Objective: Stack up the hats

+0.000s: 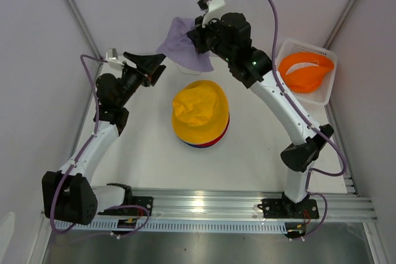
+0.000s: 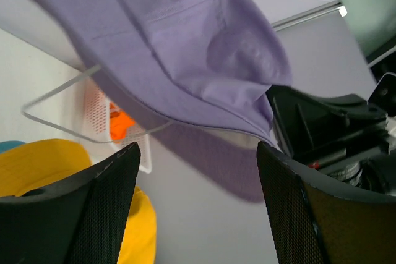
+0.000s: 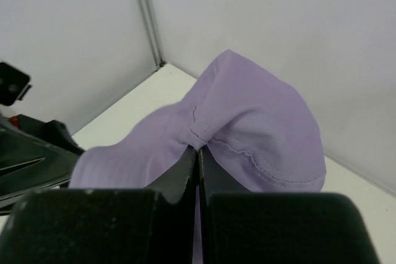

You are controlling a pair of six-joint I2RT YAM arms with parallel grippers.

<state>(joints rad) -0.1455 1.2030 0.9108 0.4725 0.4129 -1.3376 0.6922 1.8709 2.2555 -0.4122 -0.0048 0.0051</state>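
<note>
The right gripper (image 3: 198, 156) pinches the soft lavender fabric bucket hat (image 3: 260, 122) above the desk's (image 1: 148, 153) far edge; the left gripper (image 2: 198, 149) gapes wide beside it.

Six hats: one lavender hat (image 1: 179, 38), one orange hat (image 1: 304, 71), one yellow hat (image 1: 199, 110), and, showing only as slivers, one red hat (image 1: 225, 132), one navy hat (image 1: 199, 146) and one teal hat (image 2: 7, 146). One white basket (image 1: 328, 91). One chin cord (image 2: 55, 94). Two arms: left arm (image 1: 93, 146), right arm (image 1: 288, 106).
</note>
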